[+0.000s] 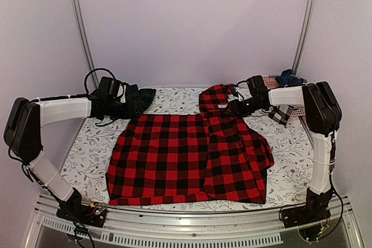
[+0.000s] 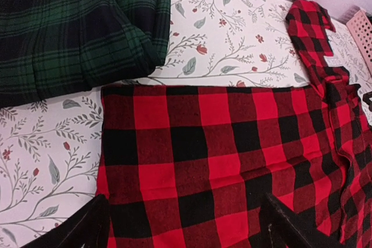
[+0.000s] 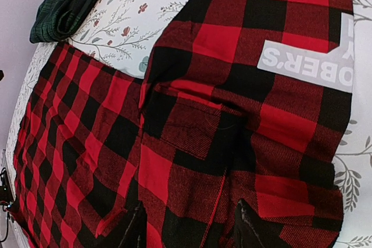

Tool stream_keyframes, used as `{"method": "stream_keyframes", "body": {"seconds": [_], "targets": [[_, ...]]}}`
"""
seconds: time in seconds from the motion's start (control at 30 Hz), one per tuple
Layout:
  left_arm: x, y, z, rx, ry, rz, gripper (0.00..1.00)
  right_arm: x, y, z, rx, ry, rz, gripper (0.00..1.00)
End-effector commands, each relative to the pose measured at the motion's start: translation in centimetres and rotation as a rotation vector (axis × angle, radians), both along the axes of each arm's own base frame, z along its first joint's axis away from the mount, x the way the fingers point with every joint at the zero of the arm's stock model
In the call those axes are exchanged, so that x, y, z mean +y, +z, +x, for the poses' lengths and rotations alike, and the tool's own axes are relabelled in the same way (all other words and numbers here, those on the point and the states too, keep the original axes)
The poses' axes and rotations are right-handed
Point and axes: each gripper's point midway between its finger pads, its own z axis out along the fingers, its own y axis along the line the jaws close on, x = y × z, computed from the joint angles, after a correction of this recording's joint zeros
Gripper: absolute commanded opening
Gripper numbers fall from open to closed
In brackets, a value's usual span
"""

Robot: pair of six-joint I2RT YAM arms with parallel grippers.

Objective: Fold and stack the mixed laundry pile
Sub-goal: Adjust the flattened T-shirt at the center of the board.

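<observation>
The task was judged to be about midway. The dark green tartan piece (image 2: 70, 27) lay already folded at the far left of the tabletop (image 1: 87, 155). The red-and-black flannel shirt (image 1: 168, 155) was spread flat in the centre with its right side turned over the body. This was taken for a first fold, with further folds and the stacking not yet done. Dark navy clothes (image 1: 289, 77) were seen in the pink basket (image 1: 270, 79) at the far right, unfolded as far as could be told.

The left gripper (image 2: 185, 213) was held wide above the shirt's far left part, and the right gripper (image 3: 186, 219) was parted moderately over the collar end — nothing was gripped by either.

Only the right wrist view showed the chest pocket (image 3: 192, 126) — the basket's contents were shown only from above.
</observation>
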Motion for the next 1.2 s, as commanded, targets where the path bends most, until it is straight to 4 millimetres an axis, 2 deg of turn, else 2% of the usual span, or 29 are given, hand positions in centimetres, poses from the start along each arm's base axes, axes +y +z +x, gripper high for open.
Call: {"method": "stream_keyframes", "body": {"seconds": [0.0,0.17,0.33,0.4,0.53,0.67,0.9,1.0,1.07,1.17], "targets": [[-0.9,0.7,-1.2,-0.021,-0.031,-0.037,0.89,0.2,-2.4,-0.6,0.052,0.016,-0.025,0.53],[-0.9,-0.2,-1.5,-0.001,-0.032,-0.027,0.93,0.4,-4.3,-0.4,0.089,0.013,-0.041,0.56],[-1.0,-0.1,-1.5,0.0,-0.032,-0.025,1.0,0.7,-5.6,-0.6,0.13,0.027,-0.038,0.54],[-1.0,0.1,-1.6,-0.002,-0.034,-0.027,1.0,1.0,-5.3,-1.0,0.133,0.046,-0.017,0.48],[-0.8,0.1,-1.9,-0.004,-0.028,-0.019,1.0,1.7,-3.5,-1.4,0.116,0.078,0.035,0.41],[-0.6,0.0,-2.0,-0.002,-0.022,-0.013,1.0,2.3,-3.0,-1.7,0.12,0.105,0.066,0.32],[-0.4,-0.6,-2.3,0.01,-0.019,-0.007,1.0,3.3,-0.3,-1.9,0.095,0.14,0.162,0.27],[-0.5,-0.9,-2.8,0.026,-0.019,-0.027,1.0,3.4,-0.8,-1.6,0.111,0.134,0.161,0.35],[-0.5,-0.9,-3.4,0.036,-0.011,-0.054,1.0,3.5,-1.5,-1.6,0.137,0.131,0.153,0.37],[-0.4,-0.9,-5.0,0.063,0.012,-0.102,1.0,3.5,-2.6,-2.1,0.17,0.142,0.149,0.27]]}}
